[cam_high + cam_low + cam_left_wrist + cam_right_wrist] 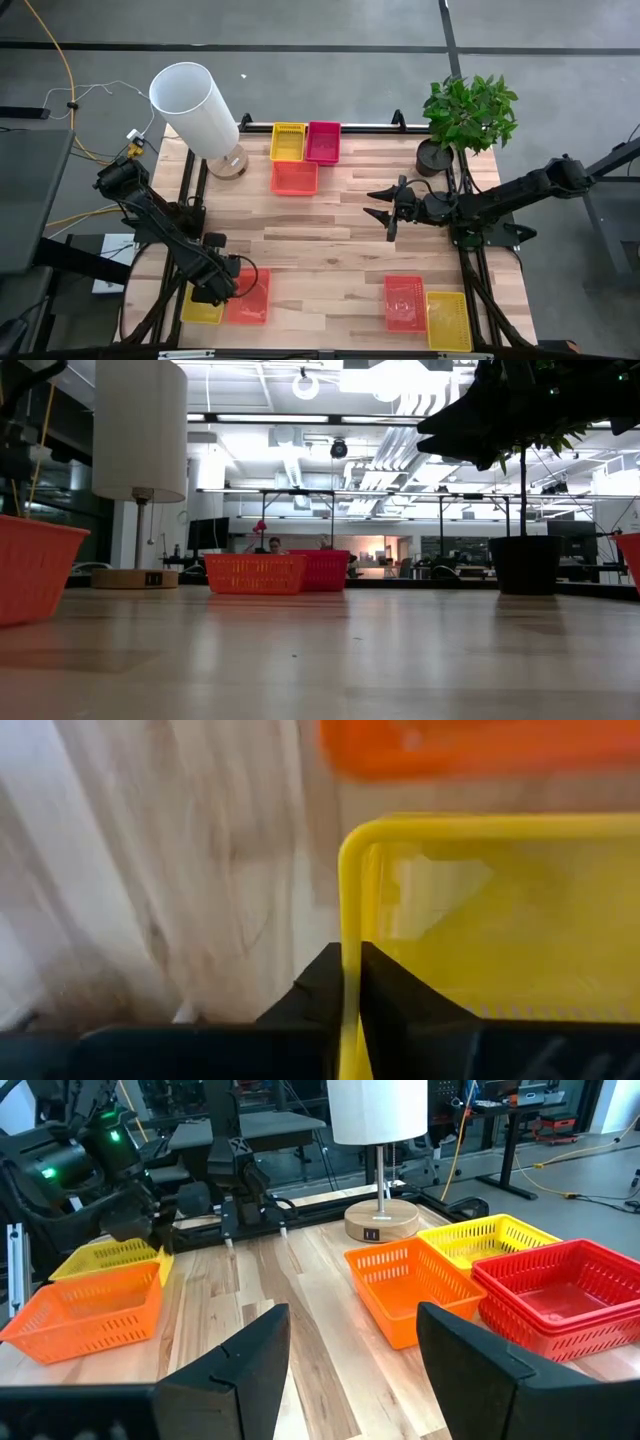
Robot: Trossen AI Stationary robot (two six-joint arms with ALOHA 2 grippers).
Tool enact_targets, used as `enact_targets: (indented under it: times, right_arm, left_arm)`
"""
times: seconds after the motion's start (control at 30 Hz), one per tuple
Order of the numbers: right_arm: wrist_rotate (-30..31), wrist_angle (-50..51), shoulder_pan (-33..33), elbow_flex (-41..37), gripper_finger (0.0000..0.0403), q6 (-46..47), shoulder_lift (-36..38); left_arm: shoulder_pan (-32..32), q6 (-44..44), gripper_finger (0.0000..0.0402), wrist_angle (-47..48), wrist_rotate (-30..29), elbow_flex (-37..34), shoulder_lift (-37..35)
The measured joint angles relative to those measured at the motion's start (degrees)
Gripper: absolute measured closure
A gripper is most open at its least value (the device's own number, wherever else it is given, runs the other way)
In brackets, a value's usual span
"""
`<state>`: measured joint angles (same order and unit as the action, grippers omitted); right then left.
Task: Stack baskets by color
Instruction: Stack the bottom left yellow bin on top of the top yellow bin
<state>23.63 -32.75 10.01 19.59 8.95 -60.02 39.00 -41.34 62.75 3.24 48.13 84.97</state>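
The left pincer [350,982] is pressed together on the rim of a yellow basket [202,308] at the near left corner of the table [340,225]. Its yellow partner [288,142] lies at the far edge, well apart. The right pincer [385,208] is held spread over mid-table.

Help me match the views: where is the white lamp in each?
High view: lamp at upper left, left of the orange basket.
Low view: lamp at left, basket to its right.
Left wrist view: not in it.
Right wrist view: lamp just beyond that basket.
Shared landmark: the orange basket.
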Motion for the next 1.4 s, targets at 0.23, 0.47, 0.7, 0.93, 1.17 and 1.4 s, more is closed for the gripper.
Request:
enact_targets:
  times: [0.23,0.47,0.7,0.93,1.17,1.4]
  right_arm:
    - [0.0,-0.06,-0.01,0.0,0.0197,-0.05,0.01]
    - [0.0,-0.07,0.01,0.0,0.0197,-0.21,0.01]
    - [-0.02,0.38,-0.01,-0.01,0.0197,-0.22,-0.01]
    - [-0.02,0.43,-0.01,-0.02,0.0197,-0.22,-0.01]
    - [-0.02,0.53,-0.01,-0.02,0.0197,0.02,0.01]
    - [0.14,0.85,0.0,-0.02,0.0197,-0.29,0.01]
  left_arm:
    - [-1.14,-0.47,0.0399,15.8,-1.08,6.04,-2.76]
    - [-4.64,1.04,0.0401,27.05,-8.96,19.88,-5.65]
    - [-10.8,10.69,0.0401,27.03,-23.74,33.96,-6.53]
    - [-23.24,35.19,0.0401,18.98,-39.98,40.85,-4.1]
    - [-43.45,62.15,0.0401,3.52,-40.72,45.18,0.97]
    - [-61.85,77.02,0.0401,0.28,-37.27,55.23,9.74]
